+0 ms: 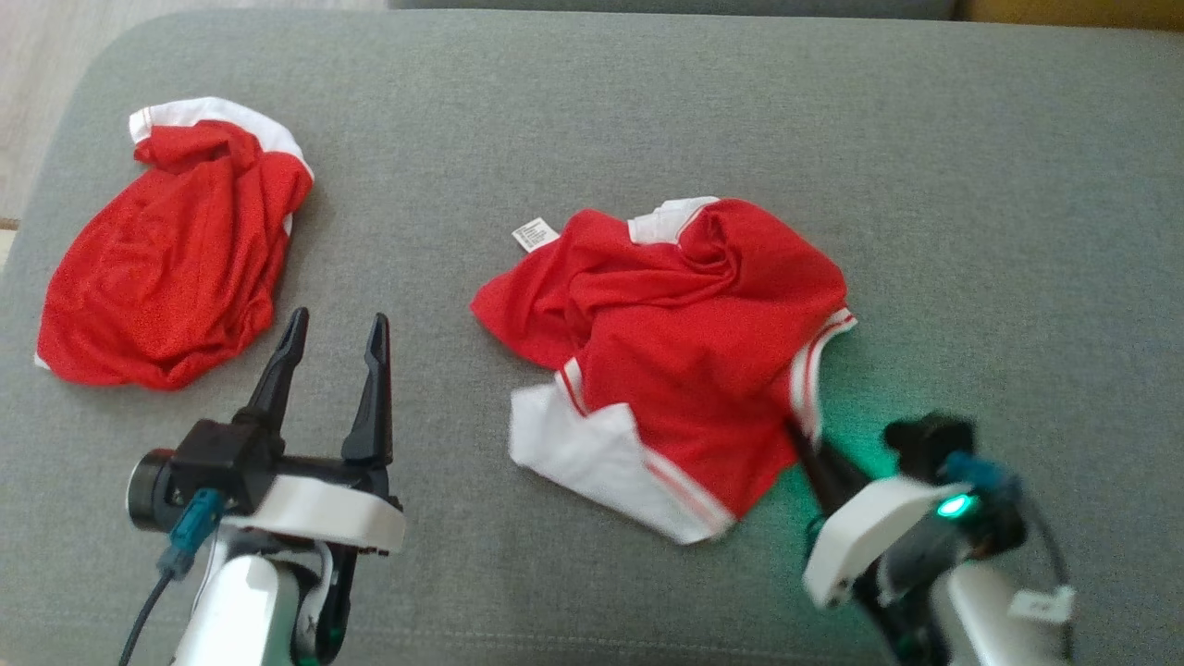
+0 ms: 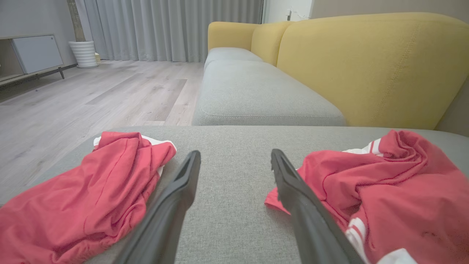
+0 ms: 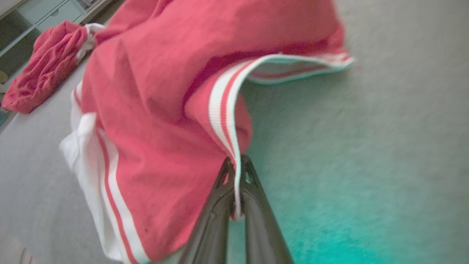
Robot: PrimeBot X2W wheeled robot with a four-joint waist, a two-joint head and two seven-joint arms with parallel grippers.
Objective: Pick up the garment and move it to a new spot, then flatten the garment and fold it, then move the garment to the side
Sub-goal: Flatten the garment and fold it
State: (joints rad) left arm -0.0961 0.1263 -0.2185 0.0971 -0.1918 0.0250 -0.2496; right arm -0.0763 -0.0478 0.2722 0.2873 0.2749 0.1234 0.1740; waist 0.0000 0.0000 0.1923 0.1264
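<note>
From the left wrist view you face a grey sofa seat [image 2: 256, 95] running toward 12 o'clock, with its yellow backrest [image 2: 366, 66] at 2. Pale wood floor [image 2: 91, 99] spreads at 10. Grey curtains [image 2: 165, 25] hang at 11, beside a white ribbed pot [image 2: 84, 53] and a low cabinet [image 2: 36, 53].

A: garment [image 1: 684, 333] status?
B: red sports top with white panels and red-and-white striped trim [image 3: 221, 110]. Crumpled in a heap, not flat. It sits mid grey cushion [image 1: 647, 111], a bit right of centre in head view.
A: orientation?
B: can't tell front from back. White care label [image 1: 536, 234] sticks out at the far left edge, a white patch [image 1: 671, 220] shows at the far side, and a white panel [image 1: 583, 453] is folded out at the near left corner.
A: all lying down?
B: no. The near right striped edge is raised off the cushion, pinched between the closed fingers of the right gripper [image 3: 236, 172]. The rest lies bunched.
</note>
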